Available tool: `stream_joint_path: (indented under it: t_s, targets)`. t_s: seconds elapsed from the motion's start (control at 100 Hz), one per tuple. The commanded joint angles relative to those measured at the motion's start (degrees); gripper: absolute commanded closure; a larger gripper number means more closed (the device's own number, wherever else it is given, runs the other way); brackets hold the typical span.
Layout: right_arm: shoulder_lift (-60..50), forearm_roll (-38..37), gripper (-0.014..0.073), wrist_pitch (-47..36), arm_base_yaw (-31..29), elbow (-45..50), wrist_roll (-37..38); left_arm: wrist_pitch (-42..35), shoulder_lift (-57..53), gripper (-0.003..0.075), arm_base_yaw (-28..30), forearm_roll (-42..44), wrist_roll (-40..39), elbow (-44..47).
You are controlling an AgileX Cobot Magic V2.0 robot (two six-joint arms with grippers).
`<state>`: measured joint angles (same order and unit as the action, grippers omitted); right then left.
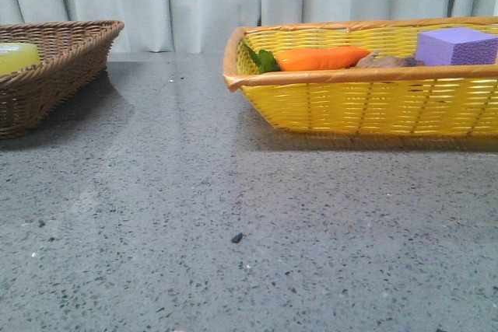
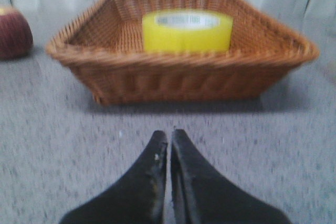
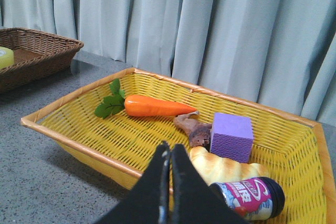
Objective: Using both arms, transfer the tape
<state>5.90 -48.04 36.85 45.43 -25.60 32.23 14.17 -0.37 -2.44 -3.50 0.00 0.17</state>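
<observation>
The tape (image 2: pixel 187 30), a wide yellow-green roll with a white printed core, lies flat in a brown wicker basket (image 2: pixel 178 77). In the front view the tape (image 1: pixel 15 57) shows at the far left inside that basket (image 1: pixel 54 75); a sliver of the tape (image 3: pixel 5 56) also shows in the right wrist view. My left gripper (image 2: pixel 169 136) is shut and empty, above the grey table short of the basket. My right gripper (image 3: pixel 171 148) is shut and empty, over the near rim of a yellow basket (image 3: pixel 79 142). Neither gripper shows in the front view.
The yellow basket (image 1: pixel 366 103) at the right holds an orange carrot toy (image 1: pixel 319 57), a purple block (image 1: pixel 457 46), a brown piece (image 3: pixel 191 127), a bread toy (image 3: pixel 220 166) and a small bottle (image 3: pixel 252 195). A dark red round object (image 2: pixel 13 32) stands beside the brown basket. Curtains hang behind.
</observation>
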Motion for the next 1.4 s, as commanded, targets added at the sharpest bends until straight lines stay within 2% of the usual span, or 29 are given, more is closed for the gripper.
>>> stream_joint_path:
  t_s: [0.0, 1.23, 1.39]
  targets:
    - [0.60, -2.82, 0.0668, -2.84, -0.27, -1.32, -0.07, 1.24, -1.68, 0.0741, 0.25, 0.31, -0.82, 0.62]
    - [0.60, -2.82, 0.0668, -2.83, -0.38, -1.09, -0.07, 1.62, -1.68, 0.0741, 0.25, 0.10, -0.82, 0.62]
    - [0.60, -5.34, 0.0668, -2.45, -1.16, 1.15, -0.07, 1.62, -1.68, 0.0741, 0.25, 0.10, -0.82, 0.62]
